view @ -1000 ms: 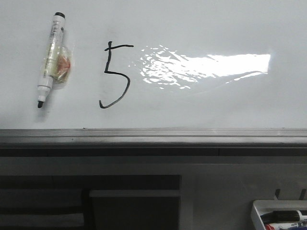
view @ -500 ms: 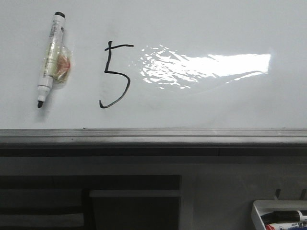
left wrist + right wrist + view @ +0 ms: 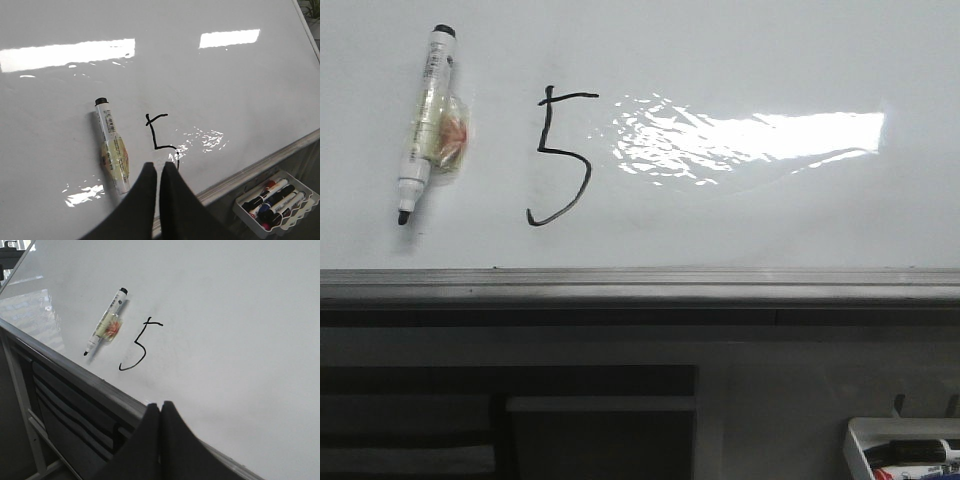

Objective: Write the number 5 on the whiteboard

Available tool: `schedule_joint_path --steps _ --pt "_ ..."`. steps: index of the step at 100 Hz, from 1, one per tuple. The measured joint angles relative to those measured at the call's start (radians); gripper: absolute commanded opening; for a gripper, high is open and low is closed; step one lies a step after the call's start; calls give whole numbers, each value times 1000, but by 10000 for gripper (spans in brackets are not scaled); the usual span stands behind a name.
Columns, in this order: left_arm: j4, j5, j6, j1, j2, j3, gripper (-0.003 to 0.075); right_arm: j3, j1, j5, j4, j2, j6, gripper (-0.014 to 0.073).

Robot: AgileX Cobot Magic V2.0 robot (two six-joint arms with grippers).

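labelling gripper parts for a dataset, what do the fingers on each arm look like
Only the fingers show, in the wrist views. The left gripper and right gripper both have matte black, smooth fingers tapering to rounded tips. No cables, markings or sleeves are visible.

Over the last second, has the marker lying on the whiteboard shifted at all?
No. In the front view the marker lies at the same tilt, left of the number 5 and above the grey rail, as before.

Strip-light glare (image 3: 750, 140) gleams at three o'clock in the front view. Dark shelving (image 3: 500, 420) fills seven o'clock beneath, and a white tray of markers (image 3: 905, 455) sits at five o'clock. Foliage (image 3: 311, 10) shows past the left wrist view's corner.
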Motion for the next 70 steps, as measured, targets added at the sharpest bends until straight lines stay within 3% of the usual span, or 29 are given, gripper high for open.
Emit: schedule_joint_path --steps 42,70 --pt "-52 19 18 20 0 0 -20 0 0 0 0 0 0 -61" --pt "-328 38 434 279 -37 10 -20 0 0 0 0 0 0 -61"
